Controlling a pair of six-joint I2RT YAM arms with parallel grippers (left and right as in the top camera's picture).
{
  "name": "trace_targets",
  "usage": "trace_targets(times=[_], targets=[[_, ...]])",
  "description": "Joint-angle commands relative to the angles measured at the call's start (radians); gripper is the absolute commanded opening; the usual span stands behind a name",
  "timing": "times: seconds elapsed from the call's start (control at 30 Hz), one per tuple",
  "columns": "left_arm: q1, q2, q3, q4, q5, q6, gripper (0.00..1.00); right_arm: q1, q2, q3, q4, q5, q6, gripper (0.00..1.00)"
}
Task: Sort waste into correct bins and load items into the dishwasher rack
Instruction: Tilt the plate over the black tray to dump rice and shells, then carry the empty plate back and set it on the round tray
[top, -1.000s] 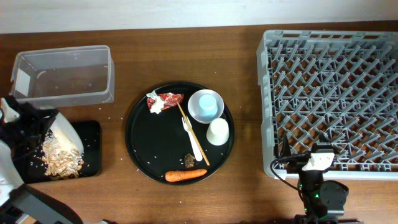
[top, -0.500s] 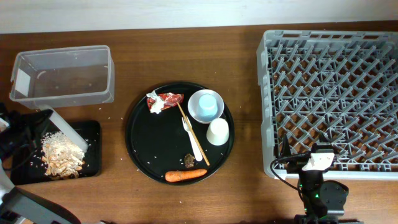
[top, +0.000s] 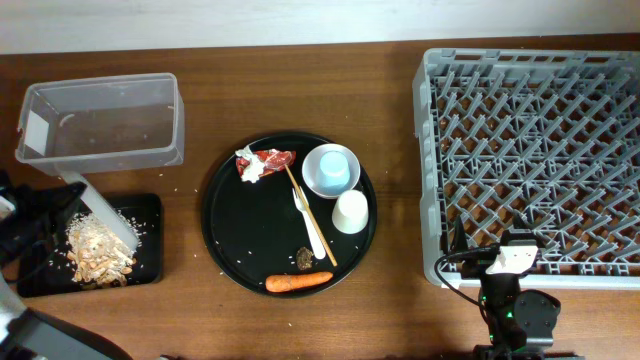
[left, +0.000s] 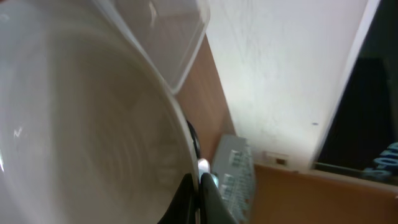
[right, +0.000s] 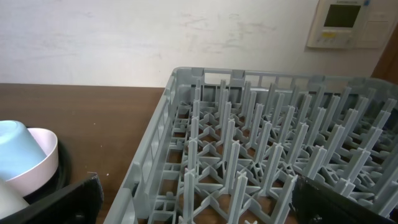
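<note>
My left gripper is shut on the rim of the white plate. In the overhead view the plate stands tilted steeply, nearly edge-on, over the shallow black tray. A pile of beige food scraps lies in that tray. The clear tub sits just behind it. On the round black tray lie the wrapper, tissue, bowl holding the blue cup, small white cup, chopsticks, fork and carrot. My right gripper stands open at the dishwasher rack.
The rack fills the right side of the table, with my right arm at its near-left corner. A small dark scrap lies on the round tray. Loose rice grains dot the wood around the black tray.
The plate has tipped from a steep tilt to almost edge-on, and the scraps that lay on it have slid into the black tray. The right arm has not moved.
</note>
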Motion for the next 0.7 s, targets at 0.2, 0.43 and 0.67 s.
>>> trace_targets(times=[0.2, 0.43, 0.67], targets=[[-0.039, -0.111, 0.012, -0.016, 0.084, 0.037, 0.01, -0.006, -0.008, -0.006, -0.003, 0.008, -0.006, 0.99], [-0.452, -0.341, 0.174, -0.172, -0.328, 0.039, 0.01, -0.006, -0.008, -0.006, -0.003, 0.008, -0.006, 0.99], [-1.155, -0.290, 0.165, -0.225, -0.967, -0.184, 0.01, -0.006, -0.008, -0.006, -0.003, 0.008, -0.006, 0.99]])
